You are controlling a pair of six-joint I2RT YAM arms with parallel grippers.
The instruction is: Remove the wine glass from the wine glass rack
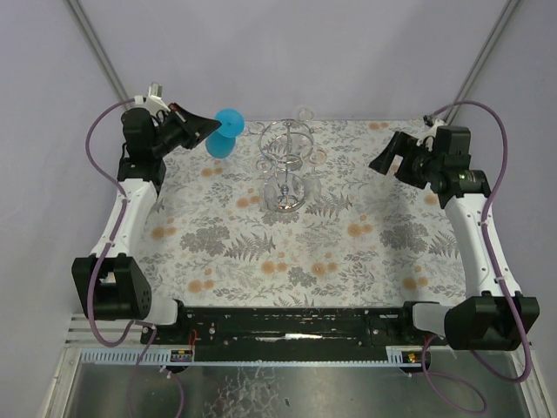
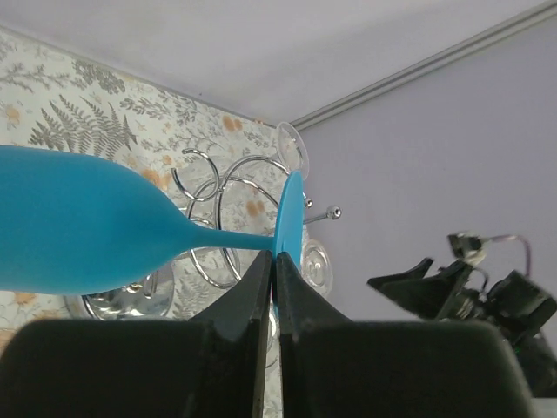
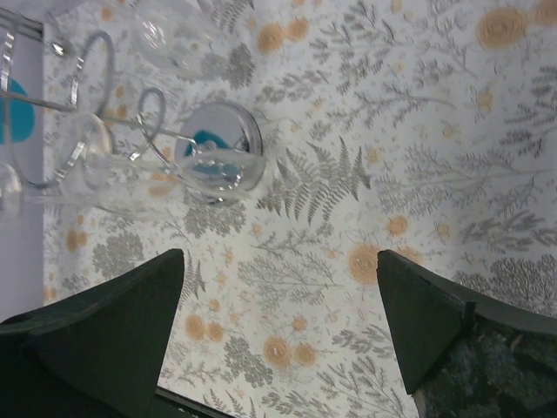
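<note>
A blue wine glass (image 1: 224,132) hangs upside down in the air, just left of the chrome wire rack (image 1: 285,164) and clear of its rings. My left gripper (image 1: 207,128) is shut on the rim of the glass's round foot (image 2: 289,218), with the bowl (image 2: 70,231) below. The rack's looped rings (image 2: 218,196) show behind the stem. Clear wine glasses (image 1: 305,113) still hang on the rack. My right gripper (image 1: 385,158) is open and empty to the right of the rack, above the cloth (image 3: 278,261). The rack's round base (image 3: 218,157) shows in the right wrist view.
A flowered cloth (image 1: 348,244) covers the table. Purple walls and a corner post (image 1: 483,52) close the back. A clear glass foot (image 2: 294,148) sticks out above the rings. The right arm (image 2: 470,287) shows in the left wrist view.
</note>
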